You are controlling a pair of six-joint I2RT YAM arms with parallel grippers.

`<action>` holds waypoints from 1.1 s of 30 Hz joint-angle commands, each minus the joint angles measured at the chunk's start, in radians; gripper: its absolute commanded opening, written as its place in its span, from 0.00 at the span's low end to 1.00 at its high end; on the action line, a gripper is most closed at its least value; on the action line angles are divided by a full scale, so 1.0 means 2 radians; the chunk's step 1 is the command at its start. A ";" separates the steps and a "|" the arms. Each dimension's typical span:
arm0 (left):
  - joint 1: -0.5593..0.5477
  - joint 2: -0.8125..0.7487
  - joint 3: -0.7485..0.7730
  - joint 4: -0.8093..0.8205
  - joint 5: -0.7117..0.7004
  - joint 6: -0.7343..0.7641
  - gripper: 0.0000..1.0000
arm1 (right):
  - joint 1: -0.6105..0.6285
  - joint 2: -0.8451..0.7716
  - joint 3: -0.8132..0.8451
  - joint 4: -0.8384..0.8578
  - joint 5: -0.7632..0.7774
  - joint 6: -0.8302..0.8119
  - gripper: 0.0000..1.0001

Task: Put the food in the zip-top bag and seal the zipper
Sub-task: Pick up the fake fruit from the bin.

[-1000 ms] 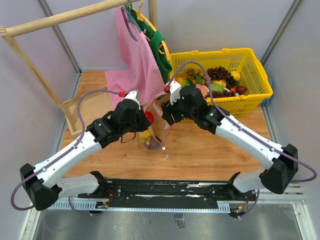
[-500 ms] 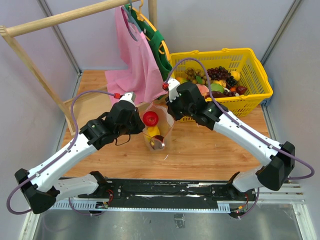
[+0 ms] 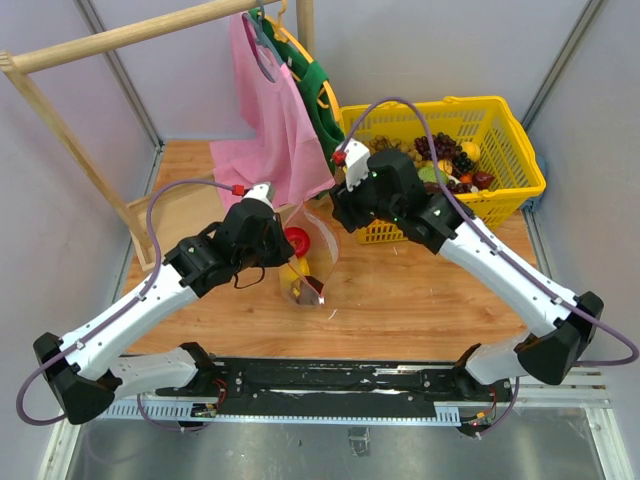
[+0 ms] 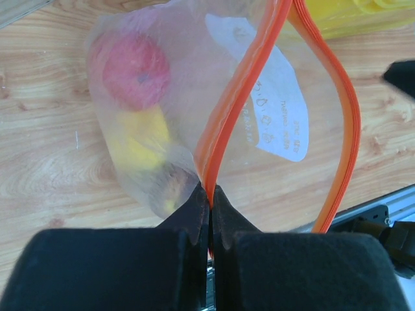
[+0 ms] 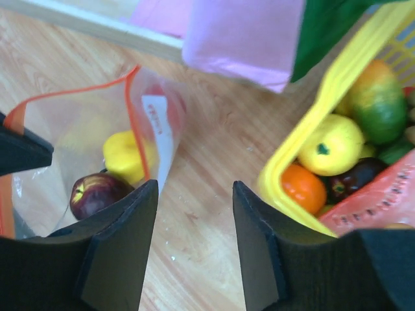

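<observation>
The clear zip-top bag point(image 3: 318, 252) stands open on the wooden table between my arms. Its whitish label point(image 4: 275, 110) faces sideways. My left gripper point(image 4: 211, 194) is shut on the red-orange zipper strip point(image 4: 240, 84) and holds the bag's mouth up. Inside the bag lie a red fruit point(image 4: 130, 68), a yellow piece point(image 4: 139, 139) and a dark red apple point(image 5: 97, 194). My right gripper point(image 5: 194, 220) is open and empty, above the table between the bag and the yellow basket point(image 3: 520, 130). The basket holds an orange point(image 5: 303, 188) and a yellow apple point(image 5: 331, 146).
The basket at the back right also holds grape bunches point(image 3: 440, 150) and a green-orange fruit point(image 5: 376, 100). A pink cloth bag point(image 3: 275, 120) and a green one point(image 3: 320, 95) hang from a wooden rack point(image 3: 120, 35) behind the bag. A shallow wooden tray point(image 3: 185, 215) lies at the left.
My right gripper has drawn back from the bag's mouth toward the basket, open. My left gripper has kept its hold on the zipper strip and shifted only slightly.
</observation>
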 commanded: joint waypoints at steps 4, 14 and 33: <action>0.001 0.005 0.001 0.039 0.009 -0.014 0.00 | -0.073 -0.013 0.045 -0.014 0.015 -0.020 0.55; 0.001 0.007 0.003 0.042 0.008 -0.010 0.00 | -0.188 0.052 0.083 -0.013 -0.063 -0.007 0.62; 0.001 0.009 -0.007 0.049 0.007 -0.003 0.00 | -0.230 0.275 0.185 -0.079 -0.129 -0.027 0.74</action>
